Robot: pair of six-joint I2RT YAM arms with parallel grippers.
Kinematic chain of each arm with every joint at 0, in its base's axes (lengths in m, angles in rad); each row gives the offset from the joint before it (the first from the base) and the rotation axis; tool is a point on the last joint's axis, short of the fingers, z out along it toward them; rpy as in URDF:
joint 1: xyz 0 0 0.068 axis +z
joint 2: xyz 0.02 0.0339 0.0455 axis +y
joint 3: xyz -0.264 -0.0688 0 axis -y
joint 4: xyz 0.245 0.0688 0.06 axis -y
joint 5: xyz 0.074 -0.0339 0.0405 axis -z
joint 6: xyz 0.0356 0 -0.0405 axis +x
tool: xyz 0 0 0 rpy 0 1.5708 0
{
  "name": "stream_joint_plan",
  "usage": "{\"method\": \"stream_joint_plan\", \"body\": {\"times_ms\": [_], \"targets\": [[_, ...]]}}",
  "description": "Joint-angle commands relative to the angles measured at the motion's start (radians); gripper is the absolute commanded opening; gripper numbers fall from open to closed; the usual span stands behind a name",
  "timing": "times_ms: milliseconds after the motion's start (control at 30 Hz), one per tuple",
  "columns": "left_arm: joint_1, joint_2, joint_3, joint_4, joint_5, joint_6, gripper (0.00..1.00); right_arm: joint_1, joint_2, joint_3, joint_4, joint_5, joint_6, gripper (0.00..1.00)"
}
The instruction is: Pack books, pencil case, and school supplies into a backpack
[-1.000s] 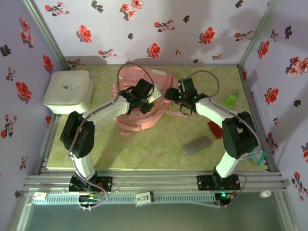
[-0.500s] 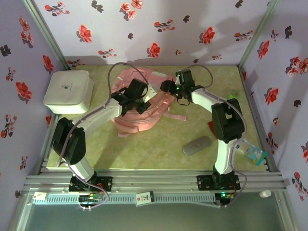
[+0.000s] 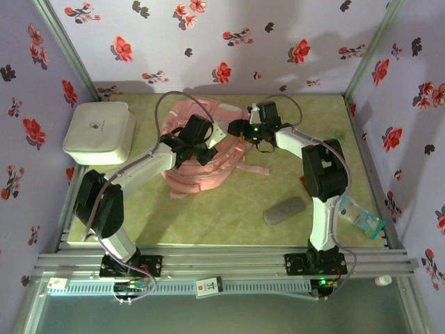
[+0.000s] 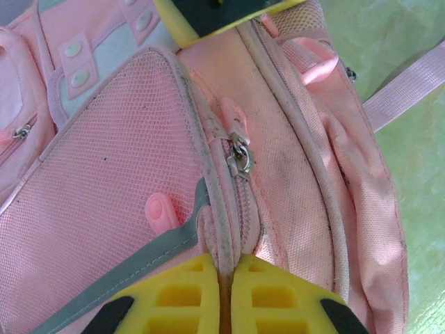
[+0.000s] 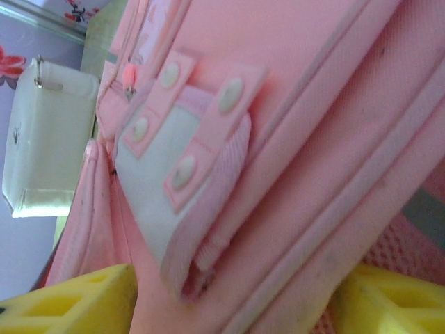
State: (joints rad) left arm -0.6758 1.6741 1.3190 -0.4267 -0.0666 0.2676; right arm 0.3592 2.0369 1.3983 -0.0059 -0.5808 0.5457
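Observation:
The pink backpack lies at the back middle of the table. My left gripper is over its top, and in the left wrist view the gripper is shut on the piped seam beside the zip, just below the metal zip pull. My right gripper meets the bag from the right. Its yellow fingers straddle a thick fold of the backpack below the mint pocket panel, and the fabric presses on both. The grey pencil case lies apart at the front right. The books are out of view.
A white rounded box stands at the back left, close to the bag. A pink strap trails right across the mat. A small green object sits by the right wall, and a red item lies half hidden behind my right arm.
Both arms have moved to the left and the backpack has shifted slightly left with them. My right gripper has narrowed a little on the bag. Little has changed in the last half second.

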Motion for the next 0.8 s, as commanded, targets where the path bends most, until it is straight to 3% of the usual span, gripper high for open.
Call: {"method": "stream_joint_plan", "body": {"times_ms": [0, 400, 767], "targets": [[0.007, -0.043, -0.001, 0.054, 0.017, -0.025, 0.07, 0.001, -0.066, -0.048, -0.006, -0.064, -0.04, 0.67], [0.007, -0.03, 0.006, 0.041, 0.017, -0.027, 0.07, 0.0, -0.14, -0.133, -0.024, -0.011, -0.095, 0.53], [0.007, -0.028, 0.009, 0.032, 0.022, -0.031, 0.07, 0.0, -0.141, -0.11, -0.087, 0.056, -0.15, 0.26]]}}
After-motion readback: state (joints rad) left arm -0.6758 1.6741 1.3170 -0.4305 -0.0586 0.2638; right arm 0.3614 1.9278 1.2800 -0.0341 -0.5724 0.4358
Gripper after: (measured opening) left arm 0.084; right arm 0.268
